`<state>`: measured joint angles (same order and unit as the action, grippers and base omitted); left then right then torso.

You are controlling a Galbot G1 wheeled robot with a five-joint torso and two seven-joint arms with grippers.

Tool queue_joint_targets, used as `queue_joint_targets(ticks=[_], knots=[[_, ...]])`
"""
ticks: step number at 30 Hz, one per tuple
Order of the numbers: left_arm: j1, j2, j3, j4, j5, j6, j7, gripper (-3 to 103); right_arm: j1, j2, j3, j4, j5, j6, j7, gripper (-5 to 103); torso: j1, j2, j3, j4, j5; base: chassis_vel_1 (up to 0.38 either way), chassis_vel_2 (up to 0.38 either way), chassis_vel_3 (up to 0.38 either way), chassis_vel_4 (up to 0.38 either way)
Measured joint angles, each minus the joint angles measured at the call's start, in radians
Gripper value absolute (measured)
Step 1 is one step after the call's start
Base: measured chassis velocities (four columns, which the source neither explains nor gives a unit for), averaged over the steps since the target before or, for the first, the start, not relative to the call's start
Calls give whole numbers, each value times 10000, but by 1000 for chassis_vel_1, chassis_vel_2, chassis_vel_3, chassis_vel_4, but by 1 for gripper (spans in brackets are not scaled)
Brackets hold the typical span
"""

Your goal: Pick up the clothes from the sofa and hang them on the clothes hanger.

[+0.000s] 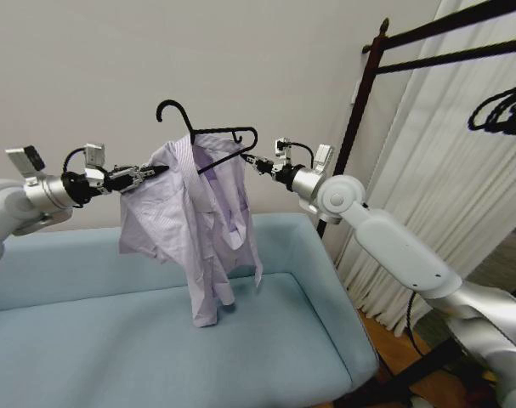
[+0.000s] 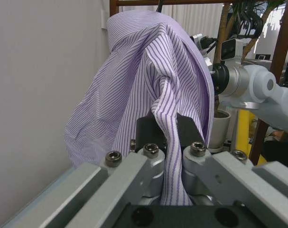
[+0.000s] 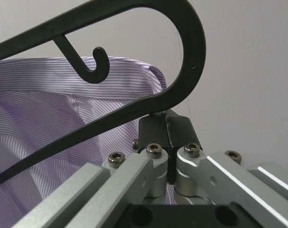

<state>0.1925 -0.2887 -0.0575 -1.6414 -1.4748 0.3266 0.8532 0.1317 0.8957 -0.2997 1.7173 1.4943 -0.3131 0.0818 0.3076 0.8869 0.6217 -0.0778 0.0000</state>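
The left end effector [image 1: 160, 170] is pinched tight on a fold of the one lilac pinstriped fabric shirt [image 1: 189, 212], while the right end effector [image 1: 247, 159] is clamped closed on the fabric beside the curved end of one black plastic hanger [image 1: 219, 134] that the shirt drapes over. Shirt and hanger hang in mid-air above the pale blue upholstered sofa [image 1: 113, 340].

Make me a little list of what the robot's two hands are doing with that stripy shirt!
left gripper: shut on a fold of the purple striped shirt
right gripper: shut on the shirt beside one end of the black hanger
shirt: partly draped on the hanger, held up over the blue sofa
hanger: not yet on the dark rack
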Motion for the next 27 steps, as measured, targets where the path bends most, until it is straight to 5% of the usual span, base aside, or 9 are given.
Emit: queue_joint_targets(ticks=[13, 27], knots=[[312, 352, -172, -204, 500, -77, -411, 2, 703, -592, -813, -277, -1783, 331, -994, 0, 0, 0, 0, -1, 1, 0, 0, 0, 0], [53, 53, -229, -356, -1517, -101, -1072, 2, 596, -621, -1050, -33, -1504, 324, -925, 0, 0, 0, 0, -1, 1, 0, 0, 0, 0]])
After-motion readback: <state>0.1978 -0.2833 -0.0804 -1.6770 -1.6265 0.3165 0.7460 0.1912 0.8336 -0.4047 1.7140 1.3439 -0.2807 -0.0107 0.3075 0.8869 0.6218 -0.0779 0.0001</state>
